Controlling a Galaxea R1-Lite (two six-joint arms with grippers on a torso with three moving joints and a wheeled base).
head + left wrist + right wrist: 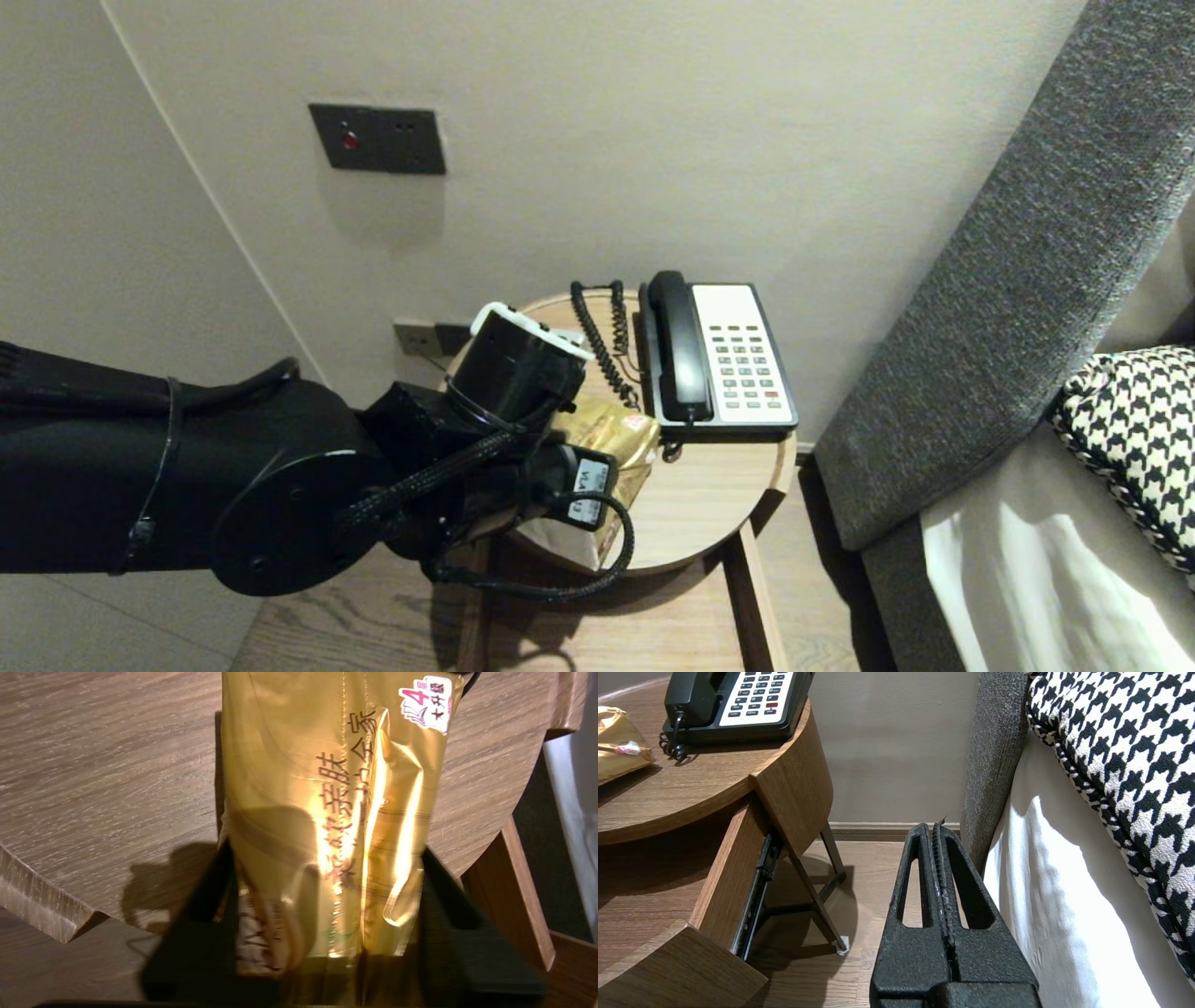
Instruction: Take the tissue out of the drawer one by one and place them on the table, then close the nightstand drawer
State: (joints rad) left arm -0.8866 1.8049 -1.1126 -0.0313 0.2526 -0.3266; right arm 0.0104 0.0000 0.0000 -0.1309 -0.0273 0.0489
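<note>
Looking down from the head, we see our left end effector [325, 851] clasping the near end of a gold pack [299, 765], one finger against each long side. The pack lies lengthwise on the round wooden surface [709, 495]. Its held end juts past the front rim above the open drawer [607, 625], and its far end lies near the telephone [719, 355] and its coiled cord [602, 341]. Our right end effector [940, 828] hangs parked low over the floor [873, 872], fingers pressed together, just beside the white-sheeted bed [1064, 905] and a houndstooth cushion [1134, 765].
</note>
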